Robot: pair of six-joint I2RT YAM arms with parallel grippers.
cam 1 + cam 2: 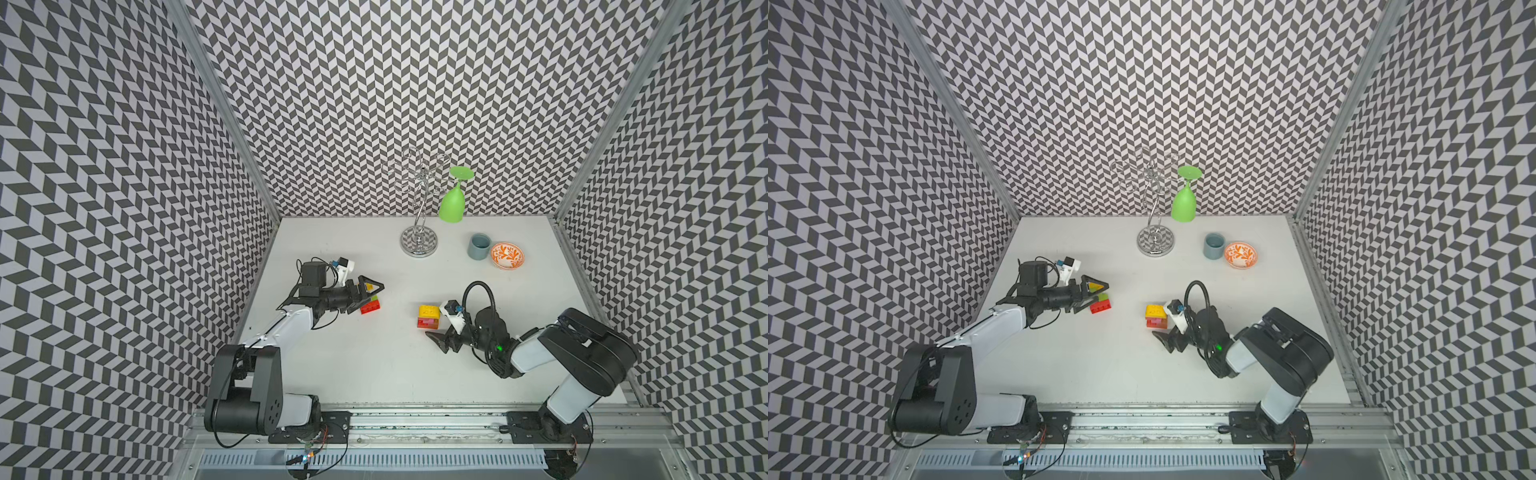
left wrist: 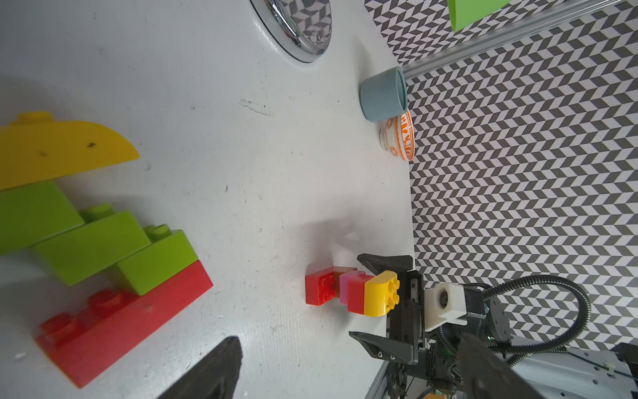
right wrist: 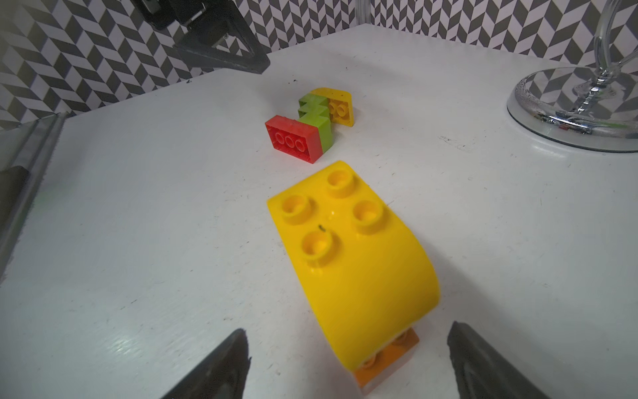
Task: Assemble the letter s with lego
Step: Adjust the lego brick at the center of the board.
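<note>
The cup (image 1: pixel 478 246) stands upright at the far right of the desk (image 1: pixel 374 365), just left of the bowl (image 1: pixel 507 255), whose orange pattern shows inside. Left of them a green glass (image 1: pixel 452 203) hangs upside down from a chrome rack (image 1: pixel 419 241).

My left arm (image 1: pixel 286 324) stretches low from the near left corner towards the middle. My left pincer (image 1: pixel 370 297) hovers wide open over the left stack (image 3: pixel 312 119) and grips nothing. That stack is one half of the lego. It lies on its side left of centre: a long red brick, three staggered green ones, then a yellow one.

My right arm (image 1: pixel 582 349) folds in from the near right, its wrist tipped down. My right pincer (image 3: pixel 347 328) is spread wide, with a finger on either side of the right stack (image 1: pixel 429 316). There is a gap on both sides, so it grips nothing. This stack stands upright right of centre, red at the bottom, then brown, pink and red, with a yellow brick (image 3: pixel 355 259) on top, studs up.

The desk is white and scuffed. Walls (image 1: pixel 374 83) with a grey-and-white chevron pattern enclose it on three sides, and a metal rail (image 1: pixel 415 419) runs along the near edge.
</note>
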